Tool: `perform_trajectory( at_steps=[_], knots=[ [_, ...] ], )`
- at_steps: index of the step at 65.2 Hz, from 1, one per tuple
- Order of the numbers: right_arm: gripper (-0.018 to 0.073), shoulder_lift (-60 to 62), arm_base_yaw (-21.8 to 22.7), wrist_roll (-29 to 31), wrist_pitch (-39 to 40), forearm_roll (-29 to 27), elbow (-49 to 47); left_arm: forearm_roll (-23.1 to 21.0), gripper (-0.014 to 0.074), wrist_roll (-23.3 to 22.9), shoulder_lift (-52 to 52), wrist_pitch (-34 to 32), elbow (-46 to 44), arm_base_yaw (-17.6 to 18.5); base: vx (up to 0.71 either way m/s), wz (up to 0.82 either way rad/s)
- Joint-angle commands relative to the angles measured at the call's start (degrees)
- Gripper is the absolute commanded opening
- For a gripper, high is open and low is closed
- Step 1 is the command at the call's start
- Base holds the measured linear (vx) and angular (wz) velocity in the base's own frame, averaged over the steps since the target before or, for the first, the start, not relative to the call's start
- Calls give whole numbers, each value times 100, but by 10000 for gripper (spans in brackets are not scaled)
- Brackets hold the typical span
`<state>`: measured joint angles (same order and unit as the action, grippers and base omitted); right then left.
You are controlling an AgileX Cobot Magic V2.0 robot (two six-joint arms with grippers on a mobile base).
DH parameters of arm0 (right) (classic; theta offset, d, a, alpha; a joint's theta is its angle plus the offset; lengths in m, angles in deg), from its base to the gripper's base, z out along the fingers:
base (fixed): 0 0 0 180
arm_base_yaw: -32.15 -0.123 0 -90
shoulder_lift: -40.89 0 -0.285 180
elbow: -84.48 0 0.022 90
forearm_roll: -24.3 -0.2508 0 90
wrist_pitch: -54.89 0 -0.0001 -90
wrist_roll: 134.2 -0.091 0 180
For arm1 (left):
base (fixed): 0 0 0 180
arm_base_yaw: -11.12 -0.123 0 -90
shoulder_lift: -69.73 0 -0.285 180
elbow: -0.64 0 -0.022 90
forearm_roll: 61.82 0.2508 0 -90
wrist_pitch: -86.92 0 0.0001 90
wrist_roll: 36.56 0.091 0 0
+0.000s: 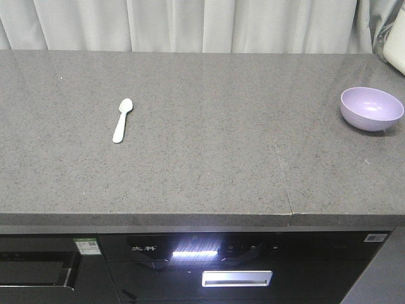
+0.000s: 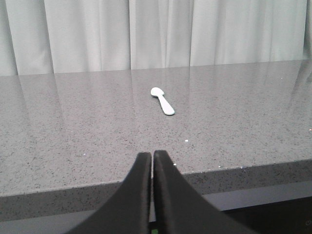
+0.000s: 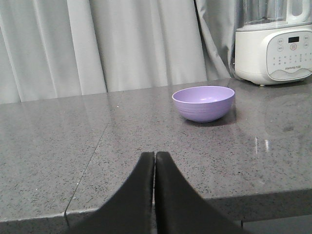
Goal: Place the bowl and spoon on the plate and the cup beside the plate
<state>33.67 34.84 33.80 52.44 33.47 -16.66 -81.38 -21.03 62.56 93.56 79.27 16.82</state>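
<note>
A: Entry one. Where do the task's things lie?

B: The spoon (image 1: 123, 120) lies flat on the table (image 1: 202, 164), in its left half, roughly midway between the far and near edges, scoop toward the far edge. The bowl (image 1: 371, 108) stands upright close to the right edge, well apart from the spoon. Plate and cup: in no view.

A: Grippers?

B: Left gripper (image 2: 152, 155): fingers pressed together, nothing held, short of the near edge and facing the spoon. Right gripper (image 3: 154, 156): likewise closed up and empty, facing the bowl.

A: Handling?

B: Judgement only. The spoon looks light, thin and stiff, and sits low on polished stone, so it will likely skid; pinch across the handle at mid-length. The bowl looks light, rigid and smooth-walled; take it over the rim, one finger inside and one outside.

A: Contents?

B: Bowl empty. The white appliance (image 3: 273, 48) behind it, toward the far right corner, is cropped at the top; its contents cannot be told.
</note>
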Motion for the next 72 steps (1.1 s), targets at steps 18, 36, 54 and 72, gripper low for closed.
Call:
perform_trajectory(
  at_steps=[18,36,54,72],
  knots=[
    [-5,60,24,50,430,17,81,-71,-6,11,98,-419,143,28,6,-1],
    [-5,60,24,50,430,17,81,-71,-6,11,98,-419,143,28,5,-1],
    [-5,60,24,50,430,17,81,-71,-6,11,98,-419,143,28,5,-1],
    [-5,60,24,50,430,17,81,-71,-6,11,98,-419,143,28,5,0]
  ],
)
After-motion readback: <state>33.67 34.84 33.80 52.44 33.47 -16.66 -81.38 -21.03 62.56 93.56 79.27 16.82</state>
